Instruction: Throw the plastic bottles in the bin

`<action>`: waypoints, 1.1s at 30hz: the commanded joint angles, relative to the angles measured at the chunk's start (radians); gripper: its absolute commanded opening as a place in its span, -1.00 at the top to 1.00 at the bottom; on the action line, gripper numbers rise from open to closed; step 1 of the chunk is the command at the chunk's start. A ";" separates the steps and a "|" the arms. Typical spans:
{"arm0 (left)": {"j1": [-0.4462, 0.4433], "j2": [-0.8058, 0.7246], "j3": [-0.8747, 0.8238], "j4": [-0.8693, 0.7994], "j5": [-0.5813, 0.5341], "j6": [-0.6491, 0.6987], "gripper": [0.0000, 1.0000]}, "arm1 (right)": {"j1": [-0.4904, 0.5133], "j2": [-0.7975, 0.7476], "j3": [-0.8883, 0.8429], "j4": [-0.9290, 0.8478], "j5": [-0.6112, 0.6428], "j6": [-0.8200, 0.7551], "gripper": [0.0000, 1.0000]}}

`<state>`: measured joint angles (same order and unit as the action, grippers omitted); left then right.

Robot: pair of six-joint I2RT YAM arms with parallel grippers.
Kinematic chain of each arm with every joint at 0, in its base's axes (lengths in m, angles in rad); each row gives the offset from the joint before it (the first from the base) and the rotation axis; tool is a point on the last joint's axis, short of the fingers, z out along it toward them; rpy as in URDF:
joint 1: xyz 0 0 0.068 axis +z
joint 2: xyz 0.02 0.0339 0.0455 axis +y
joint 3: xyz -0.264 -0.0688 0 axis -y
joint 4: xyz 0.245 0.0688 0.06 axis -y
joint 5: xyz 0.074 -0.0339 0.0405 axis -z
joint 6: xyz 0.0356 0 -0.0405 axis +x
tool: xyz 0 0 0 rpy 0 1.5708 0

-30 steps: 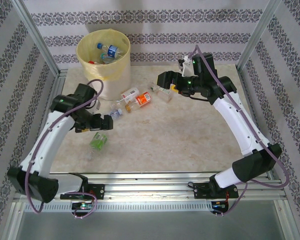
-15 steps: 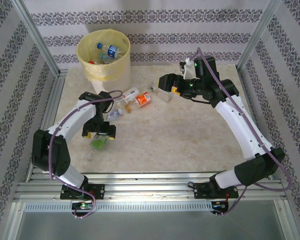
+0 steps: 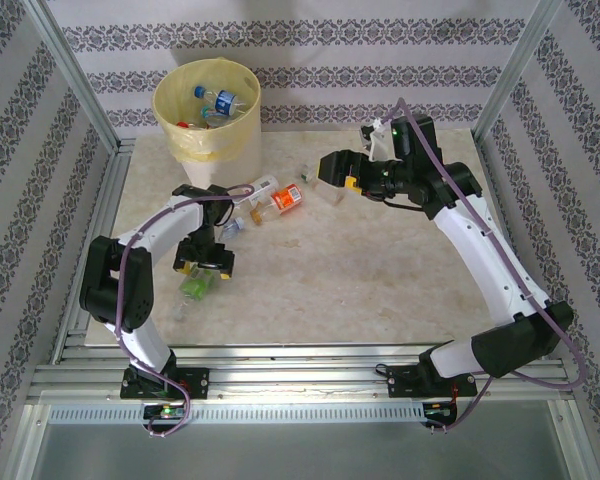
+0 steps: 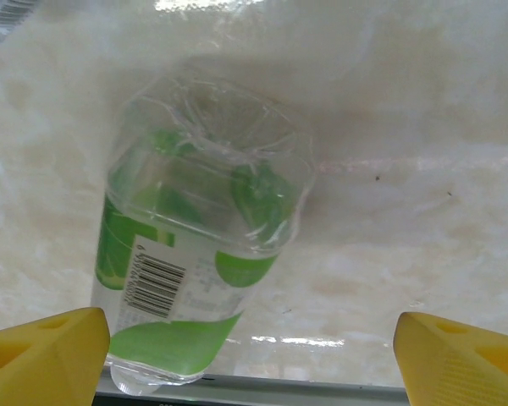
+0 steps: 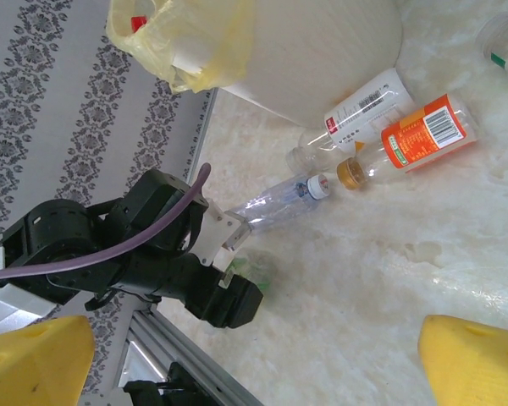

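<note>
1. The left jaws stand wide; a clear plastic bottle with a green label (image 4: pixel 199 254) lies on the cream marble table (image 3: pixel 380 290) between them, barcode digits too small to read.
2. Farther, an orange-labelled clear bottle (image 5: pixel 415 139) lies near the wide right jaws.
3. The round cream bin (image 3: pixel 225 150), yellow bag inside, stands far left.

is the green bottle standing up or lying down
Lying down: the green bottle rests on its side on the table, its barcode facing up.

The bin (image 3: pixel 225 150) stands in the far left corner of the desk (image 3: pixel 380 270), bottles (image 3: pixel 287 199) lying just right of it, a lone bottle (image 3: pixel 194 286) beneath the left gripper (image 3: pixel 203 269).
</note>
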<state>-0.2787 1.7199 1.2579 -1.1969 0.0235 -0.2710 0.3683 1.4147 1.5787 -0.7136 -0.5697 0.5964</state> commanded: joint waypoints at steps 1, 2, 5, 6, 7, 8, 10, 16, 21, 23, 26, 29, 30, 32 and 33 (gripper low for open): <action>0.017 0.016 -0.026 0.016 -0.031 0.032 -0.75 | -0.007 -0.025 -0.018 0.006 -0.021 -0.004 -0.95; 0.022 0.018 -0.038 0.030 -0.029 0.037 -0.75 | -0.009 -0.026 -0.019 0.006 -0.021 -0.001 -0.95; 0.036 0.030 -0.056 0.055 -0.027 0.039 -0.72 | -0.008 -0.023 -0.017 0.009 -0.025 0.002 -0.95; 0.037 0.035 -0.059 0.063 -0.023 0.043 -0.70 | -0.008 -0.023 -0.016 0.009 -0.027 0.002 -0.95; 0.037 0.040 -0.061 0.071 -0.019 0.045 -0.69 | -0.008 -0.023 -0.016 0.009 -0.027 0.003 -0.96; 0.038 0.045 -0.062 0.078 -0.017 0.049 -0.68 | -0.008 -0.022 -0.018 0.009 -0.027 0.005 -0.95; 0.038 0.055 -0.066 0.090 -0.008 0.052 -0.60 | -0.008 -0.022 -0.018 0.009 -0.028 0.005 -0.95; 0.038 0.053 -0.091 0.114 0.028 0.055 -0.23 | -0.008 -0.027 -0.023 0.006 -0.022 0.001 -0.95; 0.037 0.037 -0.109 0.119 0.048 0.049 -0.03 | -0.008 -0.025 -0.028 0.006 -0.024 -0.001 -0.95; 0.036 0.024 -0.109 0.116 0.057 0.042 0.02 | -0.009 -0.024 -0.028 0.009 -0.025 0.000 -0.95; 0.033 -0.015 -0.104 0.115 0.070 0.031 0.07 | -0.008 -0.022 -0.028 0.012 -0.025 -0.002 -0.95; 0.027 -0.071 -0.095 0.100 0.091 0.014 0.11 | -0.009 -0.022 -0.026 0.013 -0.025 -0.001 -0.95; 0.024 -0.102 -0.092 0.099 0.102 0.007 0.12 | -0.009 -0.022 -0.028 0.014 -0.025 -0.002 -0.95; 0.019 -0.157 -0.086 0.098 0.121 -0.009 0.13 | -0.009 -0.026 -0.029 0.014 -0.022 -0.004 -0.95; 0.018 -0.189 -0.080 0.099 0.131 -0.019 0.15 | -0.009 -0.025 -0.028 0.015 -0.022 -0.003 -0.95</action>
<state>-0.2493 1.6154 1.1645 -1.0988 0.1104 -0.2512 0.3683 1.4094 1.5612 -0.7128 -0.5709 0.5991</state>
